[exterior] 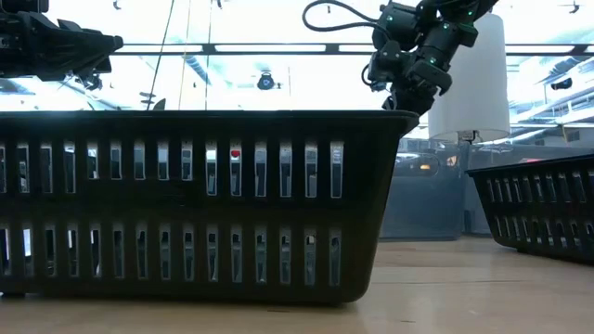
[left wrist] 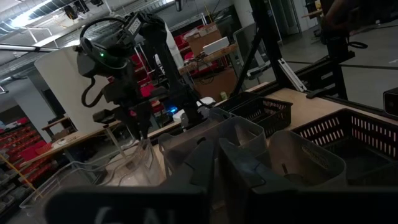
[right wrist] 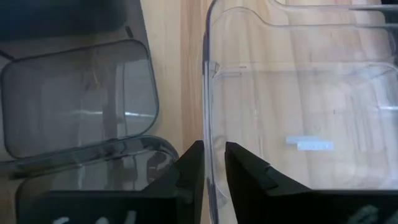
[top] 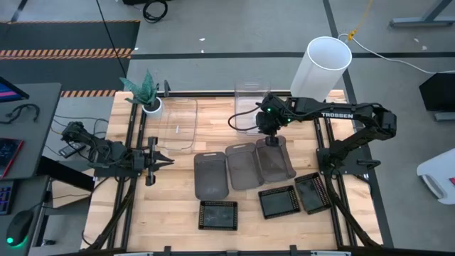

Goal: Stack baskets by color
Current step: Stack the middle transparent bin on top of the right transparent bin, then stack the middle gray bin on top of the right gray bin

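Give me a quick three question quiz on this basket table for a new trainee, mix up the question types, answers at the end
1. True or false: the three smoky grey baskets lie stacked in one pile.
2. Multiple choice: the right gripper has its fingers on either side of the wall of which basket? A) a black mesh basket B) a clear basket C) a grey basket
3. Fill in: the left gripper waits at the table's ____ side, holding nothing.

Key
1. False: they lie side by side in a row.
2. B: the clear basket beside the white lamp.
3. Left, below the plant in the high view.
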`<state>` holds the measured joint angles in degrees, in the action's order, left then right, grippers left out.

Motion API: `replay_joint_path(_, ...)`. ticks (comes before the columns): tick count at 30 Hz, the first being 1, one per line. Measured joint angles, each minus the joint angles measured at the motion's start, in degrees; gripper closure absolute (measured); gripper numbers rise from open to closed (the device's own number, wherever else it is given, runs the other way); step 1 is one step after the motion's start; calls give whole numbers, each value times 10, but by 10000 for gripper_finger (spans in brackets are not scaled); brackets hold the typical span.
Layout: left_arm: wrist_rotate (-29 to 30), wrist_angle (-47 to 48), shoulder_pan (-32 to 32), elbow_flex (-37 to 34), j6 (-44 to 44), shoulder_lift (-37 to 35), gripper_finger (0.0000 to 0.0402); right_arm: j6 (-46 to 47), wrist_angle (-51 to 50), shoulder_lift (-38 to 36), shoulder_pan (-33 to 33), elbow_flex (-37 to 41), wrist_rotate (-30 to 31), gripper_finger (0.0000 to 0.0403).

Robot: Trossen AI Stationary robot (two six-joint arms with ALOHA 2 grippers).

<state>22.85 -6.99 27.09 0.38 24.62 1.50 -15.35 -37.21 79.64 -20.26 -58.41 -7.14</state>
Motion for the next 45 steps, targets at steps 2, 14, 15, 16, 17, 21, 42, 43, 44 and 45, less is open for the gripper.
replay_joint_path(2,0,0,0,0,0,0,376,11,0,0,0,0,0,320)
replay_joint_path(14,0,0,0,0,0,0,370,49,-9,0,23,-59,11,259)
replay_joint_path(15,0,0,0,0,0,0,371,53,2,0,26,-64,11,257)
replay_joint_path(16,0,0,0,0,0,0,372,58,20,0,29,-66,11,257)
replay_joint_path(17,0,0,0,0,0,0,373,65,43,0,32,-66,11,257)
replay_joint_path(21,0,0,0,0,0,0,376,108,189,0,49,-49,11,258)
replay_joint_path(42,0,0,0,0,0,0,374,169,278,-29,108,9,13,258)
replay_joint_path(43,0,0,0,0,0,0,373,169,263,-29,112,9,14,258)
replay_joint_path(44,0,0,0,0,0,0,371,169,251,-28,118,9,15,258)
replay_joint_path(45,0,0,0,0,0,0,370,172,246,-25,124,9,16,258)
